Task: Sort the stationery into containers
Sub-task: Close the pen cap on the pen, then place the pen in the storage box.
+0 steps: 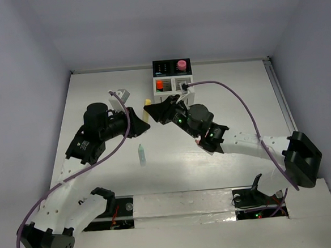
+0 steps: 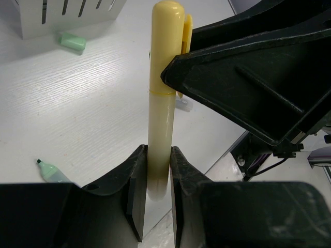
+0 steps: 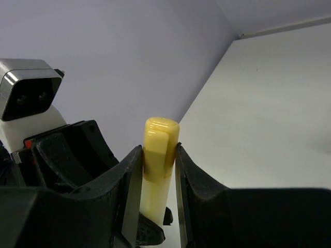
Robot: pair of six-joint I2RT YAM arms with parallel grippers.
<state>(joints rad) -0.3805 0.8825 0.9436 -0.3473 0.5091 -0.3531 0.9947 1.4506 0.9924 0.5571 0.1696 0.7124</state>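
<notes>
From above, the organizer (image 1: 172, 78) held a pink item (image 1: 180, 64) in its rear right black compartment and an orange item (image 1: 159, 84) in the front left white one. The yellow highlighter (image 1: 147, 106) hung just before it.

Left wrist: the left gripper (image 2: 158, 157) was clamped on its lower end.

Right wrist: the right gripper (image 3: 158, 165) pinched its capped end.

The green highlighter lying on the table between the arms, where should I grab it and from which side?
Grip the green highlighter mid-barrel, probably coming straight down from above and squeezing across its narrow width. It lies flat on the table with its long axis running near to far. Its tip is uncapped, so stay off that end.
</notes>
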